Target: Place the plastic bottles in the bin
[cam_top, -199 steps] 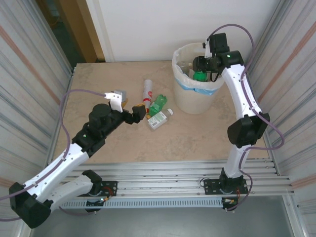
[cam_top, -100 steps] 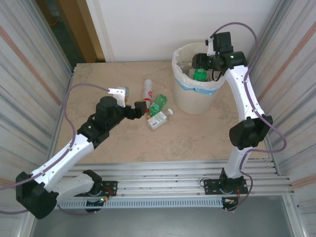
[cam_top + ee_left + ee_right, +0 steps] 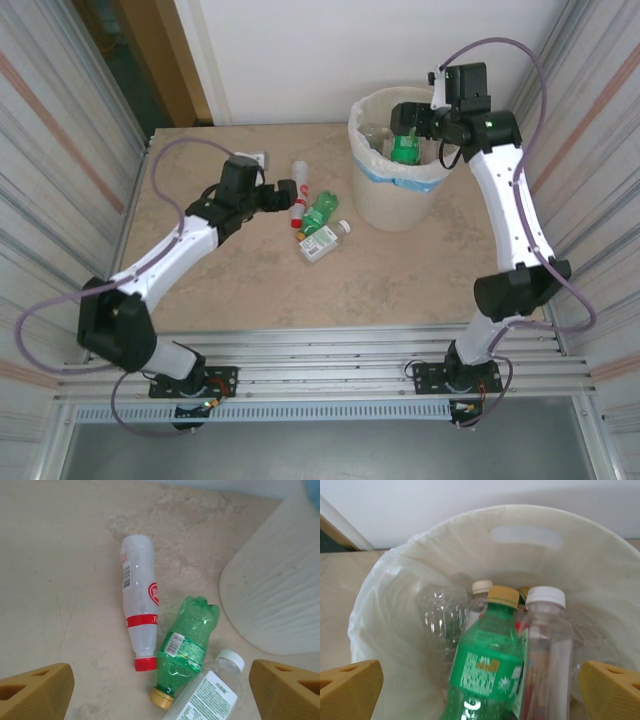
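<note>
Lying just left of the bin [image 3: 270, 590], three plastic bottles [image 3: 187, 640] look light, slick and crushable, best pinched mid-label by the left gripper [image 3: 287, 195], fingers spread and empty; the right gripper [image 3: 480, 685] gapes empty over the bin.

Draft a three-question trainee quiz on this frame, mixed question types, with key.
1. How many bottles lie on the table outside the bin?
2. True or false: the green bottle lying on the table has a red cap.
3. The right pincer, its jaws wide apart, hangs over: A) the bin; B) the red-capped bottle; C) bare tabletop.

Key: 1) three. 2) false, its cap is gold. 3) A.
</note>
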Controlling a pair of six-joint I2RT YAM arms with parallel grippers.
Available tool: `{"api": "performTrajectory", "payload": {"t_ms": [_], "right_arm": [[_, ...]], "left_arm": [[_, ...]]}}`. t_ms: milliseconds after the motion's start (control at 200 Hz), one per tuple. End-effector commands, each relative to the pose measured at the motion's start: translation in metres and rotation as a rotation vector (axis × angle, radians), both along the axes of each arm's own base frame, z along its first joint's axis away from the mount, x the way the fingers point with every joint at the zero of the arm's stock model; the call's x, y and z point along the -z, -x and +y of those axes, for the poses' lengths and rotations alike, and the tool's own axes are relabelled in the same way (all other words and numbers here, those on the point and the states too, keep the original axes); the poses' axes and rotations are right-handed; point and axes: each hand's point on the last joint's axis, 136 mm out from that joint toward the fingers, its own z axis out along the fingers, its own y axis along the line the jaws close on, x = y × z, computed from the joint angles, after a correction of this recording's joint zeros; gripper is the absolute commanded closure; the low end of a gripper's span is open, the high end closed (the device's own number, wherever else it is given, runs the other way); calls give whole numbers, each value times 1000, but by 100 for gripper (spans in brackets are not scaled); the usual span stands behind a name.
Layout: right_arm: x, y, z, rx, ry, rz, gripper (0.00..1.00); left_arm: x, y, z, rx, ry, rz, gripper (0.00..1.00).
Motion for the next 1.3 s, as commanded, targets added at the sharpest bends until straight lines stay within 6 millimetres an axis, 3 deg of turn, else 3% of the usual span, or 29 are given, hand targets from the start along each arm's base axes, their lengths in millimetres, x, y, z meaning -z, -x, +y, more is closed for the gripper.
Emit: {"api": "performTrajectory", "payload": {"t_ms": [0,255,516,847,1297], "right_arm": [[-28,24,-9,51,-38,-104,2],[-19,68,-25,119,-71,-137,2],[-6,95,-28,138,-83,-144,2],[10,106,-25,135,-94,-127,2],[19,108,-24,137,-88,-111,2]], "left_arm": [[8,-17,-4,1,-16,55,12],[38,-64,-22,20,-71,146,17],[80,-93,-34,34,-119,255,19],[125,-115,-31,15,-180,362,25],[165,-127,-26,7,-233,449,26]]}}
